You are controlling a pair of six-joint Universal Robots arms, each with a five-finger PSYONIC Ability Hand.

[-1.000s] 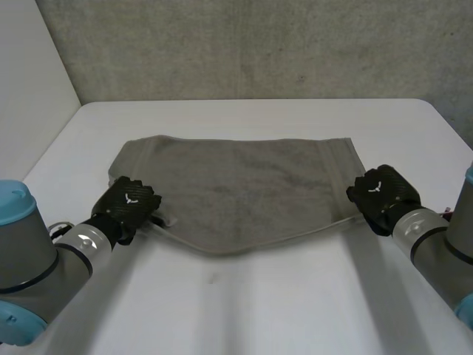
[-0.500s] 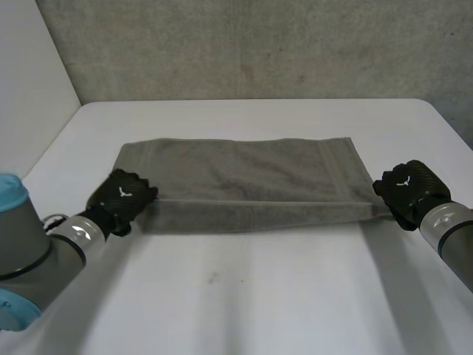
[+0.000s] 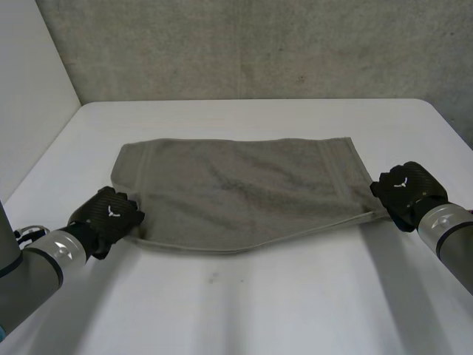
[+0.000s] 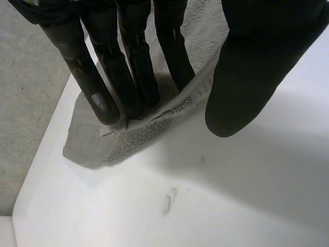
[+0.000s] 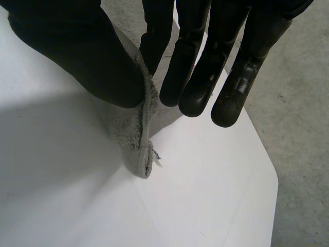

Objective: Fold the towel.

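From the head view, the grey towel [image 3: 236, 185] lies spread across the middle of the white bench [image 3: 259, 310]. Its far edge is flat and its near edge sags in a shallow curve between the two hands. The left hand [image 3: 109, 213] is at the near left corner and the right hand [image 3: 405, 188] at the near right corner.

In the left wrist view, the fingers [image 4: 133, 67] lie on top of the corner and the thumb [image 4: 257, 67] is on the other side of the hem. The hem rises between them, so this hand looks closed on the cloth.

In the right wrist view, the hem is nipped between the thumb [image 5: 77, 56] and the fingers [image 5: 190, 67]. The loose corner tip hangs just below the pinch, above the bench.

The towel looks like soft, light terry: limp, not slippery and in no way fragile. It should droop wherever it is unsupported, as the sagging near edge suggests. The corners by the stitched hem seem the best place to hold it, with the hands kept well apart so the edge travels straight.
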